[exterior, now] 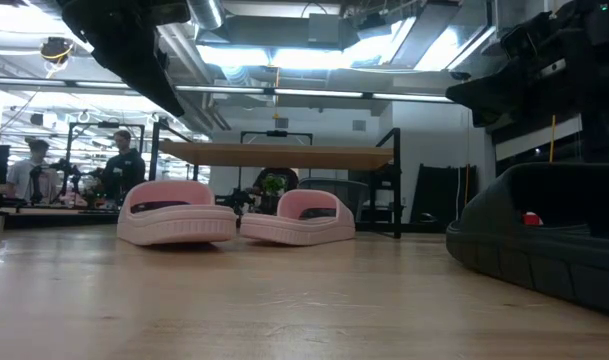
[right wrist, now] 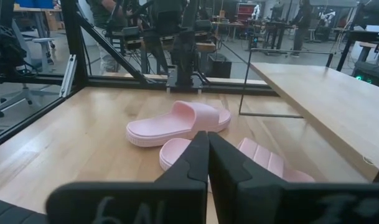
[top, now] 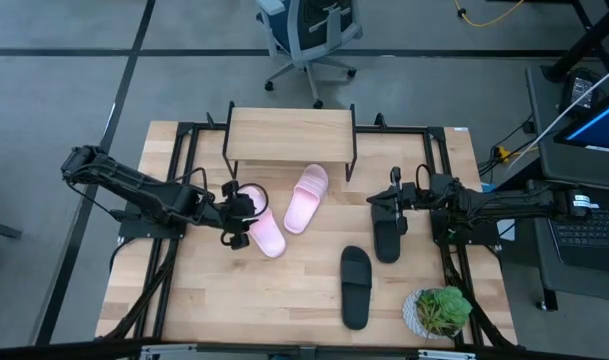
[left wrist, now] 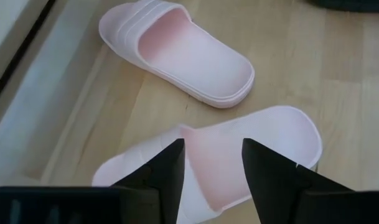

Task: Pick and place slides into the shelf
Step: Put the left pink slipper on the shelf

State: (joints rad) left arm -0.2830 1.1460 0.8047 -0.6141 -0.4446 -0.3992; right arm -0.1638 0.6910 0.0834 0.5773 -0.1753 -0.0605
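From the table's nine o'clock side the left gripper (top: pixel 238 212) hangs with its jaws released over the nearer pale pink slide (top: pixel 263 226), its two dark fingers (left wrist: pixel 165 173) spread above that slide's strap without gripping it, while the second pale pink slide (top: pixel 306 198) lies just beside it toward one o'clock. At twelve o'clock stands the shelf (top: pixel 289 136), its plank top bare. Toward three o'clock the right gripper (top: pixel 395 194) hovers with jaws clenched on nothing above one black slide (top: pixel 388 238), and the other black slide (top: pixel 355 286) lies near five o'clock.
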